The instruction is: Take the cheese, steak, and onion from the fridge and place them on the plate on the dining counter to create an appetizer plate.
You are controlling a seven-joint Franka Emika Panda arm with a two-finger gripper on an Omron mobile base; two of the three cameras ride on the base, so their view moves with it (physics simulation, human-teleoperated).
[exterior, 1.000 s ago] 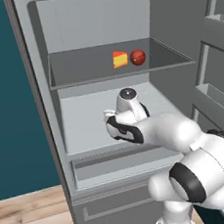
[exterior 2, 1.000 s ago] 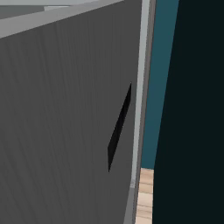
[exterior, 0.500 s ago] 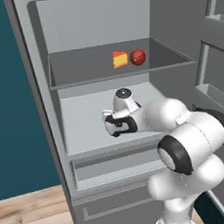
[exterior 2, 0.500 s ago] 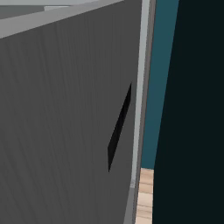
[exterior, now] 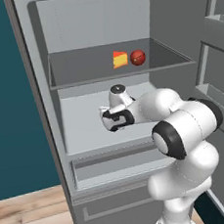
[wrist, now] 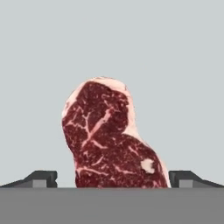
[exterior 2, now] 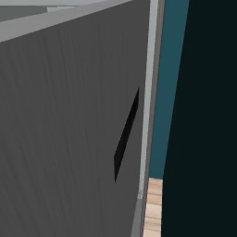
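Marbled steak (wrist: 111, 138) lies on bare pale shelf between the tool (wrist: 112, 178) tips, spread apart; cheese (exterior: 120, 59), onion (exterior: 137, 57) one shelf up.

Flat, even rendered light, soft shading inside the fridge (exterior: 100, 36), no glare, sharp edges throughout.

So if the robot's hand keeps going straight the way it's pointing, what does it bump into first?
Most likely the steak. The open end effector points right at it, with one fingertip on each side. The steak lies on a pale fridge shelf. How far off it is, the pictures don't show.
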